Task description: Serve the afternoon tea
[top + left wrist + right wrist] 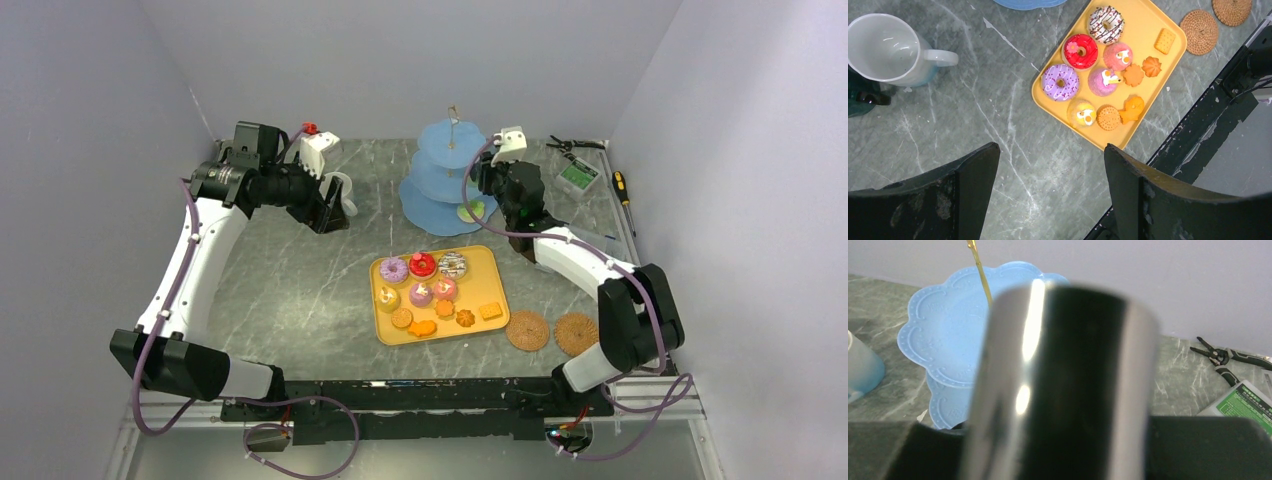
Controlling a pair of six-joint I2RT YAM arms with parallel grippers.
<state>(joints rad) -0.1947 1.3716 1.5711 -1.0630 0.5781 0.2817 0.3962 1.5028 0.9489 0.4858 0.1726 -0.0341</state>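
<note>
Fingers (975, 185) of the left gripper (1050, 152) stand wide apart with nothing between them, above the bare grey table (300, 290). The right gripper (490, 195) is closed on glossy black tongs (1063, 390), which fill its wrist view, beside the stand's upper tiers.

The light-blue stand (440, 180) is at the far middle of the table, upright, with its gold centre rod pointing straight up. One yellow-green sweet (471, 210) lies on its bottom tier.

The white mug (890, 47) stands upright at the far left, mouth up and handle pointing towards the tray. The dark green mug (858, 97) sits just beside it, mostly cut off by the frame edge.

The yellow tray (490, 262) lies near centre with its long side running left to right. It holds doughnuts (1080, 51), cupcakes (1104, 81) and orange biscuits (1133, 75).

Two woven coasters (527, 330) lie right of the tray. At the far right are pliers (575, 145), a screwdriver (622, 187) and a green-and-white packet (1248, 400) — its print is too small to read.
</note>
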